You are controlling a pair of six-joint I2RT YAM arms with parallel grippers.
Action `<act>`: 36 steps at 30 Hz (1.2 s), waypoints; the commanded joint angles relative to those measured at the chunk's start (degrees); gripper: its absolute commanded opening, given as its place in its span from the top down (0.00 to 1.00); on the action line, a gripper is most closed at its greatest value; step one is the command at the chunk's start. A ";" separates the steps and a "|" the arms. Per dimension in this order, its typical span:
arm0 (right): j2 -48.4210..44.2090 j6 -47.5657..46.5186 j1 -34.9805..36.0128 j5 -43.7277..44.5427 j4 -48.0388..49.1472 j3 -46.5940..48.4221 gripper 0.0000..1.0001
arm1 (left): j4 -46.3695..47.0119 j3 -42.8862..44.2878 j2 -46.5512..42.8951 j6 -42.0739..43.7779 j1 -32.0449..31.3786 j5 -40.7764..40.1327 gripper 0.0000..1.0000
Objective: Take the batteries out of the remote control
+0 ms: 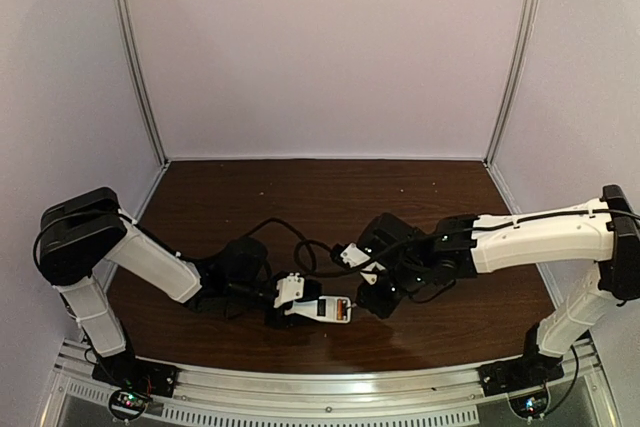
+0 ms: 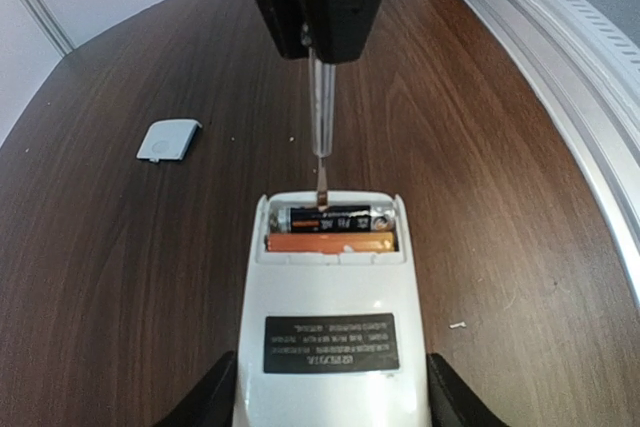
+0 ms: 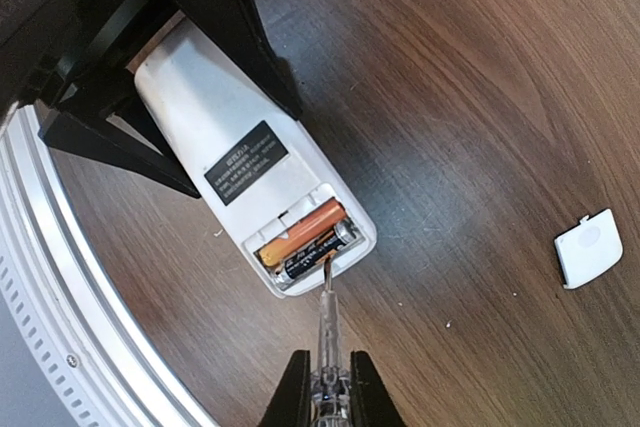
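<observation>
The white remote control (image 2: 325, 297) lies back up on the table, its battery bay open. Two batteries sit side by side in the bay: a dark one (image 2: 335, 217) at the end and an orange one (image 2: 330, 242) beside it. My left gripper (image 2: 330, 407) is shut on the remote's sides. My right gripper (image 3: 328, 397) is shut on a clear-handled screwdriver (image 3: 326, 327), whose tip touches the dark battery (image 3: 318, 247) next to the orange battery (image 3: 300, 230). In the top view the remote (image 1: 325, 308) lies between the left gripper (image 1: 290, 309) and right gripper (image 1: 372, 299).
The small white cover piece (image 2: 168, 139) lies loose on the brown table, apart from the remote, and shows in the right wrist view (image 3: 588, 247). The metal rail (image 1: 320, 387) runs along the near table edge. Pale walls enclose the left, back and right.
</observation>
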 commanded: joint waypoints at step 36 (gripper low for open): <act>6.32 -3.68 2.55 1.32 -9.08 6.83 1.00 | 1.29 1.95 0.05 0.95 -0.18 2.10 1.00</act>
